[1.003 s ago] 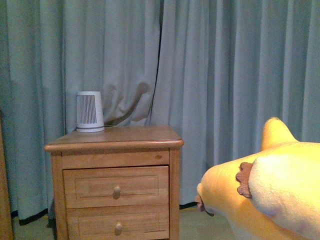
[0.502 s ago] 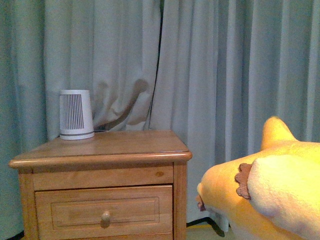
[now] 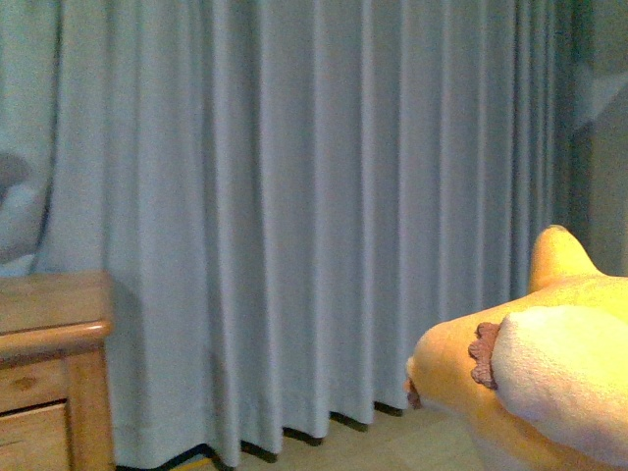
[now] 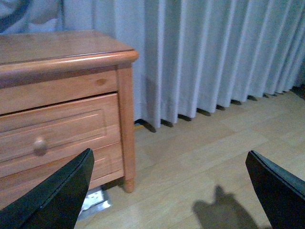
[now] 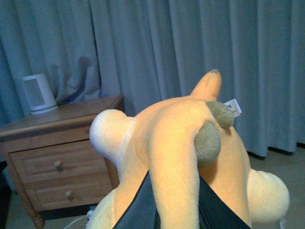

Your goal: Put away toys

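Note:
The plush animal (image 3: 549,383), orange-yellow with a pointed horn and brown scalloped trim, fills the front view's lower right corner, held off the floor. In the right wrist view the plush animal (image 5: 176,138) bulges over my right gripper (image 5: 174,205), whose dark fingers (image 5: 138,205) are shut on one of its thick limbs. My left gripper (image 4: 176,191) hangs open above the wooden floor, its two black fingertips (image 4: 57,195) wide apart with nothing between them.
A wooden nightstand (image 3: 49,373) with drawers stands at the left, close to the left gripper (image 4: 62,95). A white ribbed device (image 5: 40,93) sits on its top. Grey-blue curtains (image 3: 294,196) hang behind. The plush's shadow (image 4: 224,210) falls on the floor (image 4: 214,148).
The front view has swung right: the nightstand slid to the left edge and the white device left that view. The plush stays at the same spot in the frame.

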Motion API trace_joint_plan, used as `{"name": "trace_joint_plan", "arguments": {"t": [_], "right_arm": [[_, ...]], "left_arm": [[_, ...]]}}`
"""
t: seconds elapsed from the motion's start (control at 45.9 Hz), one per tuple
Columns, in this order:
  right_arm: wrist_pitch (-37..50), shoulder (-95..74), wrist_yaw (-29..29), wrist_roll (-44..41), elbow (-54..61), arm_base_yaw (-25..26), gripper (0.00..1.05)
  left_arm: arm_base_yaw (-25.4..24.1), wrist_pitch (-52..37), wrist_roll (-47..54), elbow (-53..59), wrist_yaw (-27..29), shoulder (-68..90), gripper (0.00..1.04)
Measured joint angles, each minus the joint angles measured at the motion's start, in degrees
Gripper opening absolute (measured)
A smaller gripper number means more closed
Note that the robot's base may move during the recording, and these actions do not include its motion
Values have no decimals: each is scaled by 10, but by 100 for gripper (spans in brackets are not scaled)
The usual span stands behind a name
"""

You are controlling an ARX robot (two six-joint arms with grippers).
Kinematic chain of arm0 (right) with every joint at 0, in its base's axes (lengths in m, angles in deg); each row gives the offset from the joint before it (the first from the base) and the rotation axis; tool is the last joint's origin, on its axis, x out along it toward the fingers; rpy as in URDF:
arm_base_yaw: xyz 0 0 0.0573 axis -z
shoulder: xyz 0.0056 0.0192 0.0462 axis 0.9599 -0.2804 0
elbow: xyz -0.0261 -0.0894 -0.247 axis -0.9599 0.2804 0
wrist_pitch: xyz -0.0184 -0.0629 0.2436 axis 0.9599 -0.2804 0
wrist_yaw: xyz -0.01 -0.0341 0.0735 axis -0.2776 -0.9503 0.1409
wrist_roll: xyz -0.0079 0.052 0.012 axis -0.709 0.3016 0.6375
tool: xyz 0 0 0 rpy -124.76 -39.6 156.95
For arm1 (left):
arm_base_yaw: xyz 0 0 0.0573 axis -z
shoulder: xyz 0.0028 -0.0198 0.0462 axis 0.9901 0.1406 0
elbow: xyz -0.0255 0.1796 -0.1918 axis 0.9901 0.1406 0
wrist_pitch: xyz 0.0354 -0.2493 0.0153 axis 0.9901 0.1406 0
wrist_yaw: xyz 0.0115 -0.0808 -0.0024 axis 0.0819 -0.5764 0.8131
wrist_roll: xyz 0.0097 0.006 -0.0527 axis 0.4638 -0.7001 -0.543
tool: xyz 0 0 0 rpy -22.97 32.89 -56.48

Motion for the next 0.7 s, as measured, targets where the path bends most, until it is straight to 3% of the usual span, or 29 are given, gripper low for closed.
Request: {"name": "trace_joint_plan", "arguments": {"t": [0.698], "right_arm": [[0,0,-1,0,1,0,7]], "left_arm": [[0,0,0,0,0,0,99]]}}
